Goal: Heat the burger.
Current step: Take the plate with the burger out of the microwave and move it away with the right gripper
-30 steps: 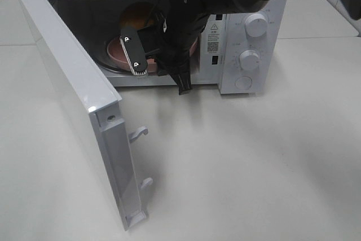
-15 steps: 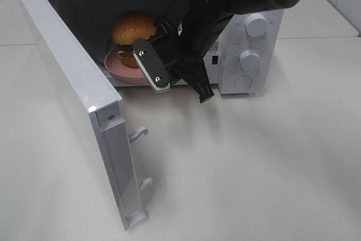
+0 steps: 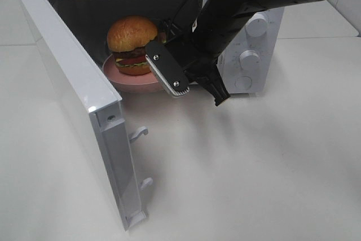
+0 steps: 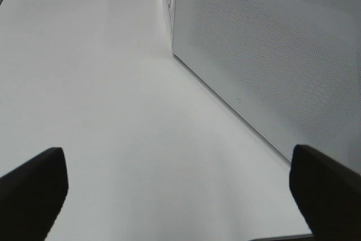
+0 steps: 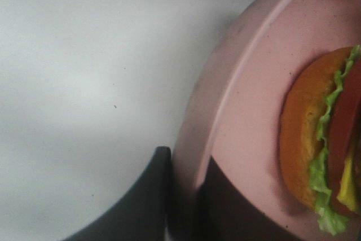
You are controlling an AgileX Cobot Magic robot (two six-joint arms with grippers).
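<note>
At microwave mouth, door swung wide: burger on pink plate, plate rim clamped between closed right gripper fingers; left gripper fingers spread wide over bare table beside microwave wall.

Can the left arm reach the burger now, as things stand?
Probably not. The open microwave door stands between the left side and the burger, and the right gripper, shut on the pink plate, blocks the opening. The left gripper sees only the door's outside.
</note>
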